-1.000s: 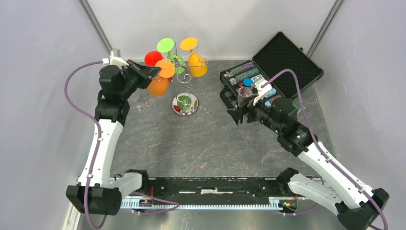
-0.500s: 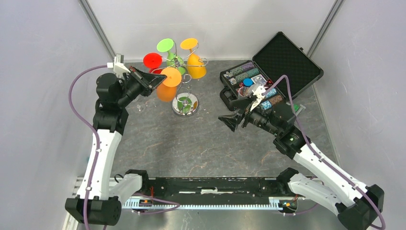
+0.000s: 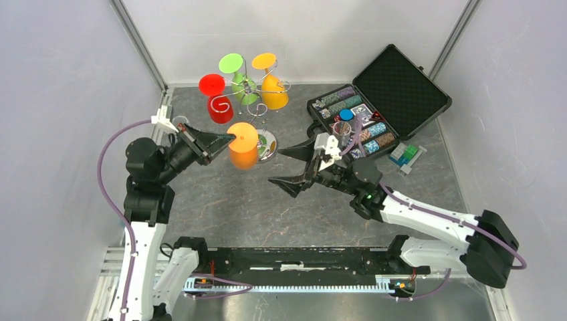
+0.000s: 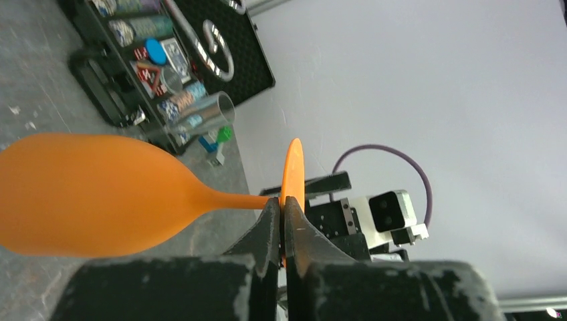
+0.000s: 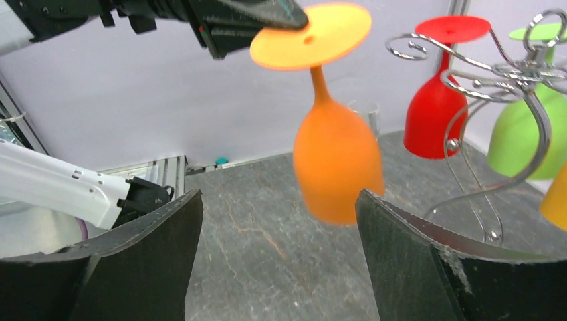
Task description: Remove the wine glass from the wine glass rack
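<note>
I've got the left tool (image 3: 227, 139) clamped on the matte orange wine glass (image 3: 245, 152) by its disc foot, right tool (image 3: 277, 167) apart; mottled grey desk (image 3: 254, 207).

The orange glass (image 3: 243, 150) is one flat bright orange from foot to bowl (the foot looks a shade paler in the right wrist view). The rack (image 3: 267, 144) is shiny chrome, with green and red patches mirrored in its base. There is also a red glass (image 3: 218, 108), a green glass (image 3: 231, 63) of lime tone and an amber glass (image 3: 275, 92). The table (image 3: 267, 207) is dark grey, mottled with pale veins. The case (image 3: 401, 83) is black, and its chips (image 3: 348, 103) lie in green, purple and blue rows. The arms (image 3: 428, 217) are white with black joints. The walls (image 3: 67, 67) are pale lilac-grey.
</note>
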Controlling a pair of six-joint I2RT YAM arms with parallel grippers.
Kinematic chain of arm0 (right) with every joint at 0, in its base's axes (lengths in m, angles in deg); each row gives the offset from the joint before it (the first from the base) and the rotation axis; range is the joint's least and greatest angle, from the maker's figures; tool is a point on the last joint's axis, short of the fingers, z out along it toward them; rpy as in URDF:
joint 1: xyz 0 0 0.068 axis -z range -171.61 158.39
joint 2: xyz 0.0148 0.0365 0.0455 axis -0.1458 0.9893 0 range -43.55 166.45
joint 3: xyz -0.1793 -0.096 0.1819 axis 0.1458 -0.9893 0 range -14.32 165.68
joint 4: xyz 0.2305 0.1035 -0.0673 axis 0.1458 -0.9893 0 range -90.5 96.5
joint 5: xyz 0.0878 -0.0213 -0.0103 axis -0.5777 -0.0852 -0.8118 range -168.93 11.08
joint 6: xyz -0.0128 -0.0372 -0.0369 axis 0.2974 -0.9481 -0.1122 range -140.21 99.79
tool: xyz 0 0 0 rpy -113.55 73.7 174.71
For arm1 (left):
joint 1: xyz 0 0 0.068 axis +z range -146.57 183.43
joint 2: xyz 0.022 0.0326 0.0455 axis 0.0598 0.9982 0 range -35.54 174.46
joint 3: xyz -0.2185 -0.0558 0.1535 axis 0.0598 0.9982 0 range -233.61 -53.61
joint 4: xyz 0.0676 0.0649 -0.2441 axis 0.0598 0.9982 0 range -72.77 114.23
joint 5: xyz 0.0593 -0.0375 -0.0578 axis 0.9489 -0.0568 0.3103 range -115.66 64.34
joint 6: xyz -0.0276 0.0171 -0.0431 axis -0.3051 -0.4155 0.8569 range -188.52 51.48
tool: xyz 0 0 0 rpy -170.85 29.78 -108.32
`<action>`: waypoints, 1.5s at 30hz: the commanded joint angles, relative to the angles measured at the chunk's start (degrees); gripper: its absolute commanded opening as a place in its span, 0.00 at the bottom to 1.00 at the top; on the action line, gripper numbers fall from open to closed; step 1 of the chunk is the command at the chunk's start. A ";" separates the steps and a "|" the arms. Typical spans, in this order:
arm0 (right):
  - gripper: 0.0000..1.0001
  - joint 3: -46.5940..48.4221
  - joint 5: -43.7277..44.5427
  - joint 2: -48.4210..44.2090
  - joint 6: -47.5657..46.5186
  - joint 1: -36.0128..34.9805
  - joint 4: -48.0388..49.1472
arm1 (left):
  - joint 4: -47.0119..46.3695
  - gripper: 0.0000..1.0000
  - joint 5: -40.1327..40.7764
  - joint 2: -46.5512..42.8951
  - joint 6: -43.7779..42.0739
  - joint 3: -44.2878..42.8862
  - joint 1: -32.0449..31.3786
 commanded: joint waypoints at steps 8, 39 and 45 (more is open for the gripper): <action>0.90 -0.23 7.74 5.27 -5.25 -4.97 12.82 | -18.70 0.02 -11.19 -5.28 24.23 11.85 -1.82; 0.82 -8.14 17.26 1.68 45.91 -5.04 39.92 | -69.78 0.02 4.01 -1.39 67.93 21.68 -3.08; 0.80 -8.03 18.45 1.42 43.03 -5.02 39.76 | -70.33 0.02 5.11 -1.92 68.18 21.72 -3.02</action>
